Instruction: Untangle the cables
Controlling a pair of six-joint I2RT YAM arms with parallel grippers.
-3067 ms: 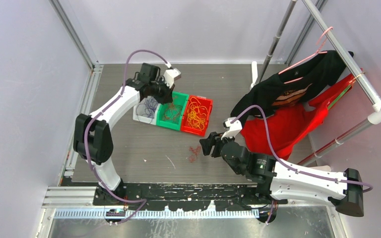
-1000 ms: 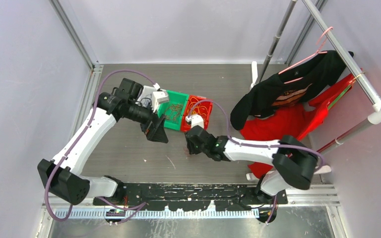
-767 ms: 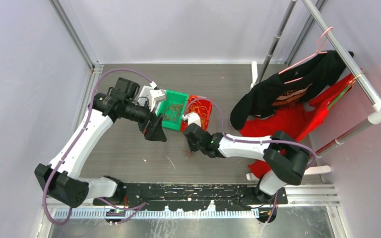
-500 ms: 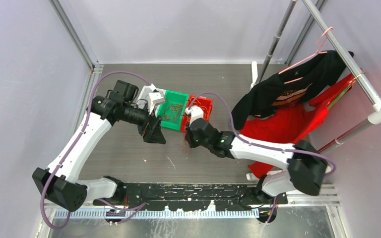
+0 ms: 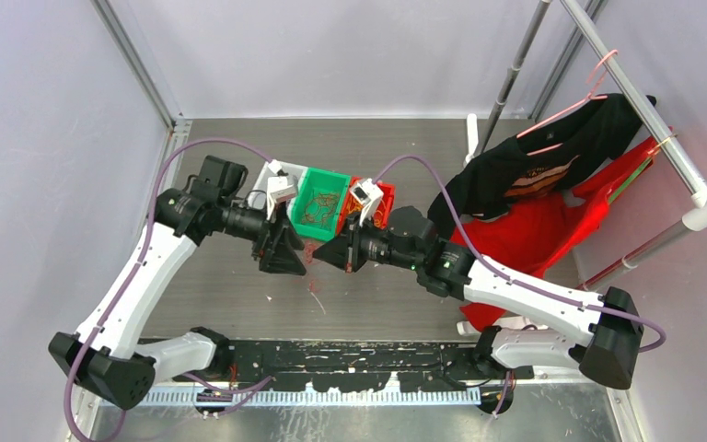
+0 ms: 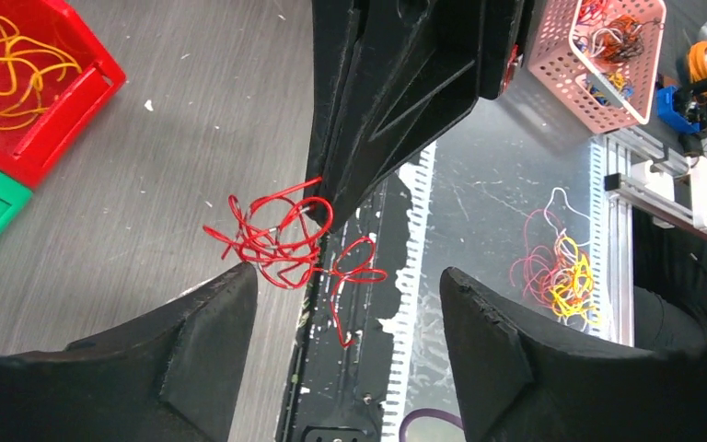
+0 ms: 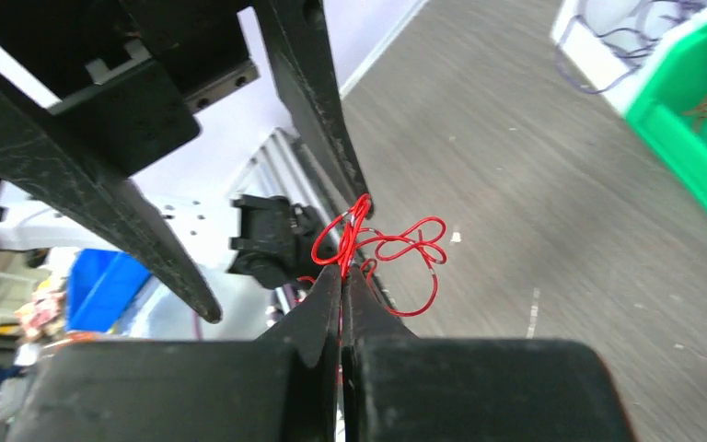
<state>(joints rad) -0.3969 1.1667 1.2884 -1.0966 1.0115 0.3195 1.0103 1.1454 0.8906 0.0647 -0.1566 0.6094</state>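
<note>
A small tangle of red cables [image 6: 272,235] hangs in the air above the table, pinched in the tips of my right gripper [image 7: 342,269], which is shut on it. Loose red loops [image 7: 396,244] stick out beyond those tips. My left gripper [image 6: 348,271] faces it, open, one finger [image 6: 207,341] just below the tangle and the other [image 6: 488,341] well apart. From above, the left gripper [image 5: 287,258] and the right gripper [image 5: 320,256] meet tip to tip in front of the bins. More orange-yellow cables lie in the red bin [image 6: 55,110].
A green bin [image 5: 308,177], a red bin [image 5: 385,191] and a white bin [image 7: 575,23] holding purple strands stand in a row at mid table. Black and red garments [image 5: 534,184] hang on a rack at the right. A pink basket [image 6: 598,55] sits beyond the near edge.
My right gripper shut on the red cables on the table and lifted them leftward. The left gripper came up from the bins to face it, its fingers opening wide.
</note>
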